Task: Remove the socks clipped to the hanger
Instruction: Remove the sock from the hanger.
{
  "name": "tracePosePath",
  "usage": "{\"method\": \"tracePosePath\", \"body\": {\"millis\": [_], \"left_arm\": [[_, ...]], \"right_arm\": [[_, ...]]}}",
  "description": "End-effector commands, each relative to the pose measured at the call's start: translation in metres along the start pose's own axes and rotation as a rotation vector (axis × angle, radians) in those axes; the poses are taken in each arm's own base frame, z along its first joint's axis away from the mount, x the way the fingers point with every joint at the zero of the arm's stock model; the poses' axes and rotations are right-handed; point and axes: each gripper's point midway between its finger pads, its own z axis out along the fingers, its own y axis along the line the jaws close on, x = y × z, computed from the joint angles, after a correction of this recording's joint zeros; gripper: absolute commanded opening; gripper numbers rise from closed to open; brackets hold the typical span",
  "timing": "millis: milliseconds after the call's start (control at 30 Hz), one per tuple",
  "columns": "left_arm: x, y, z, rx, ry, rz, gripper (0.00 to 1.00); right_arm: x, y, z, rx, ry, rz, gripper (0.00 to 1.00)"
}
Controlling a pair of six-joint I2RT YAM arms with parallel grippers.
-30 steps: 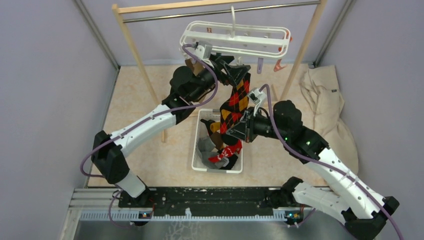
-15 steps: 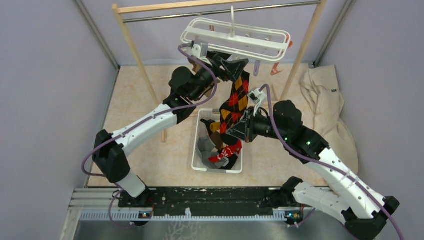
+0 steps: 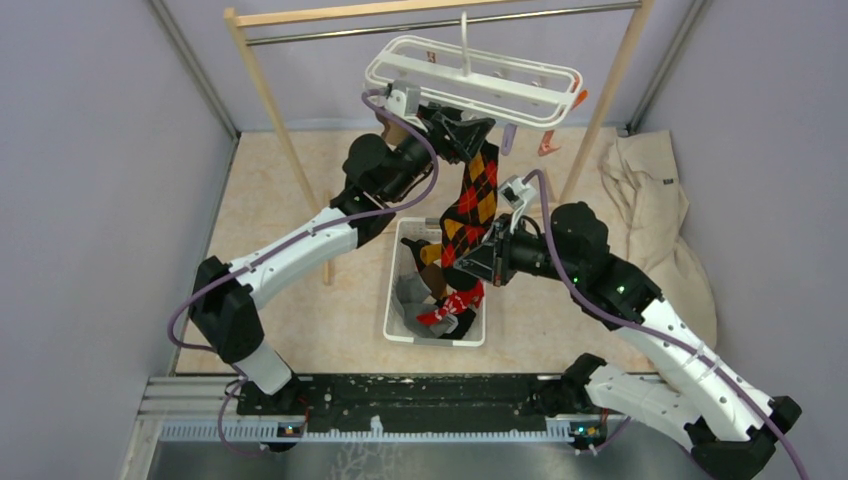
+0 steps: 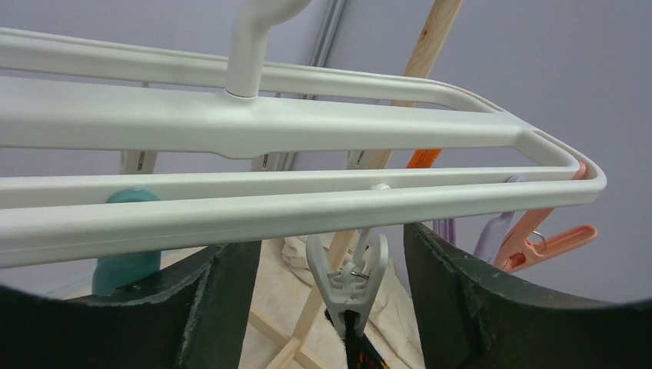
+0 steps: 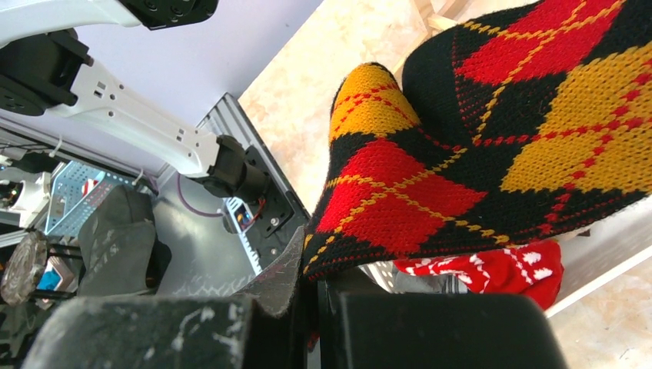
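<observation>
The white basket (image 3: 392,300) sits on the counter (image 3: 260,210) between the two arms. It holds a loose heap of socks: a grey sock (image 3: 410,292) on its left side, a red patterned sock (image 3: 455,303) on its right, a mustard-and-brown one (image 3: 430,255) towards the far end and a dark one at the near right corner.

Above it the hanger (image 3: 440,92) hangs by its hook from the wooden rack (image 3: 270,90), tilted. One argyle sock (image 3: 472,205) is clipped to it by a white clip (image 4: 347,277) and stretches down towards the basket. The right end effector (image 5: 311,288) is pressed together on the sock's lower end, just above the basket. The left end effector (image 3: 478,135) is up under the hanger frame, its fingers (image 4: 231,300) spread on either side of the white clip and apart from it. A teal clip (image 4: 123,261), a lilac clip (image 4: 492,234) and a peach clip (image 4: 546,238) dangle bare from the frame. A beige cloth (image 3: 650,210) lies crumpled at the right of the counter.
</observation>
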Motion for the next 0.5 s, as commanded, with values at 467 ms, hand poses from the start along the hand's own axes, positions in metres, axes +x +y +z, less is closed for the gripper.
{"method": "tracePosePath", "body": {"millis": [467], "left_arm": [[-0.0193,-0.0016,0.0104,0.006,-0.054,-0.025,0.64]], "right_arm": [[-0.0147,0.0133,-0.0102,-0.026,-0.06,-0.036,0.0]]}}
